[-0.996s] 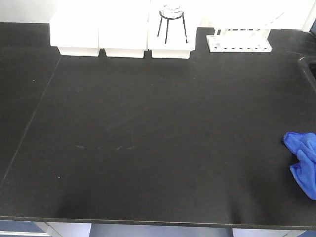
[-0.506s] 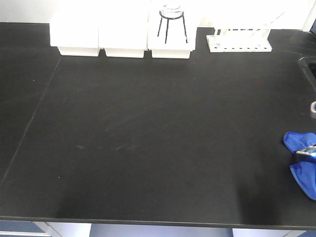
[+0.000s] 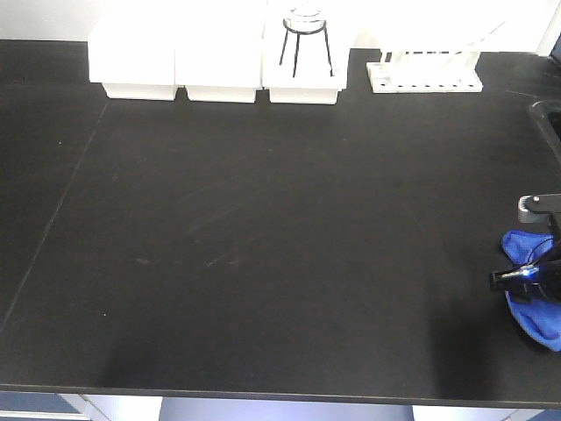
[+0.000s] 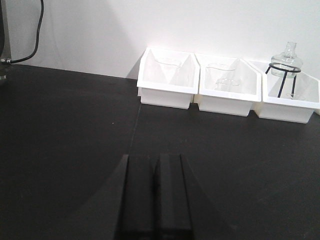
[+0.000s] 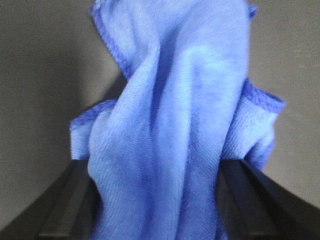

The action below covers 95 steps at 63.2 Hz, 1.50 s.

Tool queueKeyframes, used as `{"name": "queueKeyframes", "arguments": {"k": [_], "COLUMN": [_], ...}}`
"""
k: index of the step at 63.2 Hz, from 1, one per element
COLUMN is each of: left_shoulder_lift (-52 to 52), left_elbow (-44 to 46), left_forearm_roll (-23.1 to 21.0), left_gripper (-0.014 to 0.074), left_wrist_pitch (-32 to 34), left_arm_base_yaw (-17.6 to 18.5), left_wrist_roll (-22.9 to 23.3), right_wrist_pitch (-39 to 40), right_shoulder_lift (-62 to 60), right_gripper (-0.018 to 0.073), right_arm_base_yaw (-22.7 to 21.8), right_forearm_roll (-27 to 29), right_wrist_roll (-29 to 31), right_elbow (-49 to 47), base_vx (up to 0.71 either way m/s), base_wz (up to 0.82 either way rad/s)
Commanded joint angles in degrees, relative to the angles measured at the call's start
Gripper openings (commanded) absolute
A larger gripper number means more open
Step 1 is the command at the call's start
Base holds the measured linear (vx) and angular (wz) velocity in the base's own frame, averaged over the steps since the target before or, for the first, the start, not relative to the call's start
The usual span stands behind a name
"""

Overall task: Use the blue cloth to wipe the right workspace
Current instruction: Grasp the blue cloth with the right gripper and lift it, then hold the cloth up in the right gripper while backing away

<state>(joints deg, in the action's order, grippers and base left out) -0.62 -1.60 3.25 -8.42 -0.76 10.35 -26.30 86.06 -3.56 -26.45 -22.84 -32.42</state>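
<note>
Small fuzzy bright blue microfibre cloth (image 5: 170,100) bunched inside the right gripper (image 5: 160,200), spread wide; risk of pinching one loose fold, then losing it mid-wipe.

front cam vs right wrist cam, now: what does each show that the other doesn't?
Front only: three white bins, the test-tube rack, the wide black counter, and the right gripper seen from outside at the right edge. Right wrist only: the blue cloth close up, its folds and stitched hem, bunched between the spread fingers. Both: that cloth lying on the counter.
</note>
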Motion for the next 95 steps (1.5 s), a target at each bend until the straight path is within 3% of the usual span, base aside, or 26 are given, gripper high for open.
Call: {"name": "queueKeyframes", "arguments": {"k": [1, 12, 26, 41, 51, 68, 83, 95], "left_shoulder_lift": [-0.90, -0.90, -0.90, -0.90, -0.90, -0.90, -0.90, -0.90], "left_elbow": [-1.76, -1.76, -1.76, -1.76, -1.76, -1.76, -1.76, -1.76], "left_forearm_roll": [-0.36, -0.36, -0.36, -0.36, -0.36, -0.36, -0.36, -0.36], "left_gripper": [-0.0006, -0.0006, -0.0006, -0.0006, -0.0006, -0.0006, -0.0006, -0.0006], "left_wrist_pitch": [4.63, 4.63, 4.63, 4.63, 4.63, 4.63, 4.63, 4.63], "left_arm_base_yaw": [0.05, 0.05, 0.05, 0.05, 0.05, 0.05, 0.05, 0.05], "left_wrist_roll": [0.49, 0.49, 0.49, 0.49, 0.49, 0.49, 0.49, 0.49], "right_wrist_pitch": [1.26, 1.51, 1.92, 2.09, 3.20, 2.25, -5.88, -12.16], "right_shoulder_lift": [-0.81, -0.81, -1.04, -9.60, -20.70, -38.92, -50.46, -55.34], "right_gripper": [0.0441, 0.0284, -0.0011, -0.0006, -0.0003, -0.0001, -0.0001, -0.0001], "right_arm_base_yaw": [-0.27, -0.27, -0.27, -0.27, -0.27, -0.27, -0.27, -0.27], "right_forearm_roll": [-0.90, -0.90, -0.90, 2.43, 7.46, 14.83, 21.87, 22.14], "right_wrist_roll": [-0.12, 0.01, 0.14, 1.52, 2.32, 14.51, 21.01, 21.15], "right_elbow": [-1.38, -1.38, -1.38, -1.38, -1.38, -1.34, -1.34, -1.34], "base_vx": [0.00, 0.00, 0.00, 0.00, 0.00, 0.00, 0.00, 0.00], "base_wz": [0.00, 0.00, 0.00, 0.00, 0.00, 0.00, 0.00, 0.00]}}
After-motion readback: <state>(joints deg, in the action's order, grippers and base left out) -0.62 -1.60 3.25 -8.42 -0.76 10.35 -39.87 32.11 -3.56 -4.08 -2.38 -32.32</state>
